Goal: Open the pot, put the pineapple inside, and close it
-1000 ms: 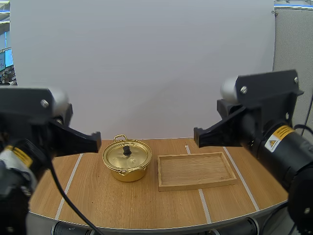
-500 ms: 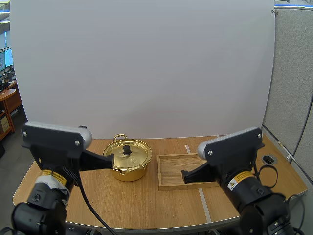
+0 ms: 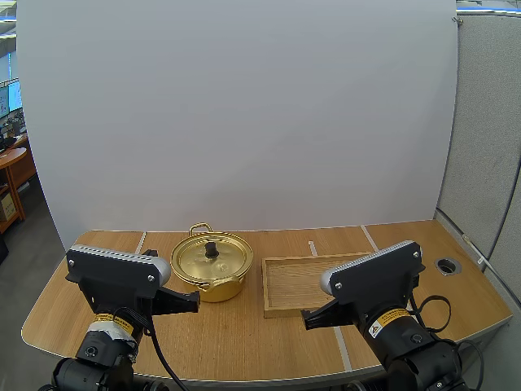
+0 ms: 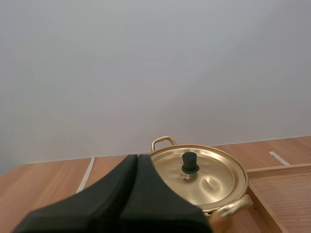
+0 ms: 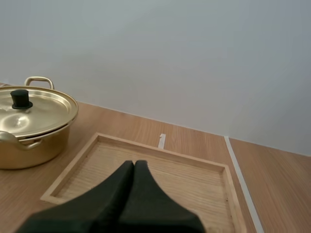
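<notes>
You are looking at the left gripper (image 4: 137,156) lying closed, its fingers pressed together into one dark wedge and holding nothing. It is pointing at the gold pot (image 4: 218,187) just ahead of it. The right gripper (image 5: 134,162) is likewise sitting closed and empty, aiming over the wooden tray (image 5: 194,179). The high view is giving you the layout. The pot is standing on the table (image 3: 244,336) with its lid (image 3: 194,261) on, just left of the tray and apparently not touching it. Both arms are sitting low at the near edge.
</notes>
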